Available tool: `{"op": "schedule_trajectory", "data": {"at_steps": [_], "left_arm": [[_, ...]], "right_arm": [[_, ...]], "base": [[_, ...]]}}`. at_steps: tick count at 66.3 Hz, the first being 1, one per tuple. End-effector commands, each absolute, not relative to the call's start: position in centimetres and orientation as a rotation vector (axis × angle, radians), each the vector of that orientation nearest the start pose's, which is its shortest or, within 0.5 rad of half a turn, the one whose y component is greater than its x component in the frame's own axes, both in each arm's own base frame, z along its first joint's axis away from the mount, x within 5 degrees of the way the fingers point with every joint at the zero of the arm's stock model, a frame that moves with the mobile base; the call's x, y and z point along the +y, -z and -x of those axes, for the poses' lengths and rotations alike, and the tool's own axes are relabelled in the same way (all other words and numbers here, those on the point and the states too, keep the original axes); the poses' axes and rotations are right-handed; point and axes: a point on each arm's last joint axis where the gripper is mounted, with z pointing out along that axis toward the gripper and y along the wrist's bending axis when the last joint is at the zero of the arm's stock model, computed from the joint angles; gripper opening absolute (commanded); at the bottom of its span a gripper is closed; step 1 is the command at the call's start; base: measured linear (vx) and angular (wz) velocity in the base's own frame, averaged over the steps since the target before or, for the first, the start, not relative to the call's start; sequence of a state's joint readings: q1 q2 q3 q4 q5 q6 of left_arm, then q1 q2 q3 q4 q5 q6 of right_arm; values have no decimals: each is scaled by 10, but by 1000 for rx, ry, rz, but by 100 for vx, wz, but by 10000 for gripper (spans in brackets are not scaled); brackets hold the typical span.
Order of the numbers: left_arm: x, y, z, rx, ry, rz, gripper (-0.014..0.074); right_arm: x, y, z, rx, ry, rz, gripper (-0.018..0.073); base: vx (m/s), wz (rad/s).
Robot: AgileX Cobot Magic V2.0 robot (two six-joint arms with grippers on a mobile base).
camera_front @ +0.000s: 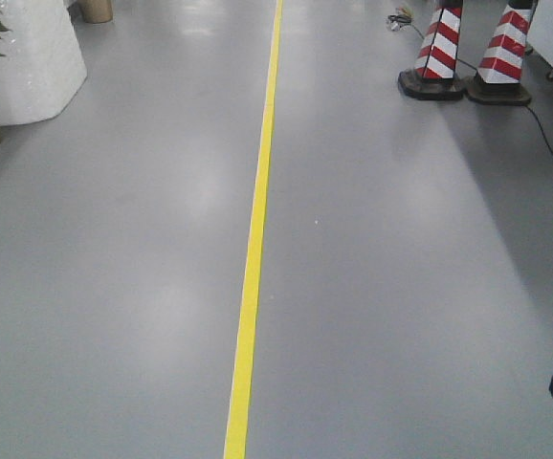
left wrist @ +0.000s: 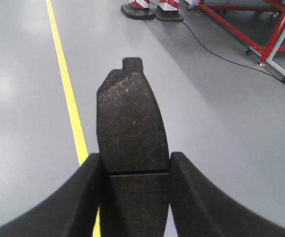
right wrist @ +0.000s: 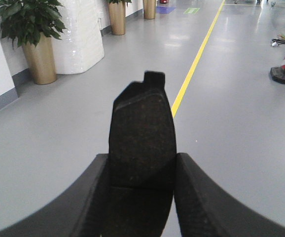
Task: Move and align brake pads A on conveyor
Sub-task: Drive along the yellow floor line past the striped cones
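Each gripper, left (left wrist: 135, 190) and right (right wrist: 140, 192), clamps one pad (left wrist: 131, 126) (right wrist: 142, 131) by its edges, the free end jutting forward for carrying; you see no conveyor, only floor (camera_front: 401, 287).

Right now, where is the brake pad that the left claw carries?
In the left wrist view, the brake pad is clamped between the left claw's fingers, sticking out above the grey floor, just right of the yellow line.
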State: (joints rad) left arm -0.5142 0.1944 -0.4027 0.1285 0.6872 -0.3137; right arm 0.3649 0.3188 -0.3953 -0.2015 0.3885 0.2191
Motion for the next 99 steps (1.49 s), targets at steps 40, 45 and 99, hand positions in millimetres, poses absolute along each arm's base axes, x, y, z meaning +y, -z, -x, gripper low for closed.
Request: {"op": "schedule_trajectory", "data": {"at_steps": [40, 45, 99], "left_arm": [[-19, -291, -47, 1852, 429, -242, -6], [-19, -291, -47, 1852, 429, -242, -6], [-19, -291, -47, 1852, 429, -242, -6]], "right_arm": [[22, -309, -75, 1654, -224, 251, -4], [22, -309, -75, 1655, -224, 251, -4], [22, -309, -75, 1655, -224, 251, -4]], "base": [[71, -3], [74, -5], [75, -7]]}}
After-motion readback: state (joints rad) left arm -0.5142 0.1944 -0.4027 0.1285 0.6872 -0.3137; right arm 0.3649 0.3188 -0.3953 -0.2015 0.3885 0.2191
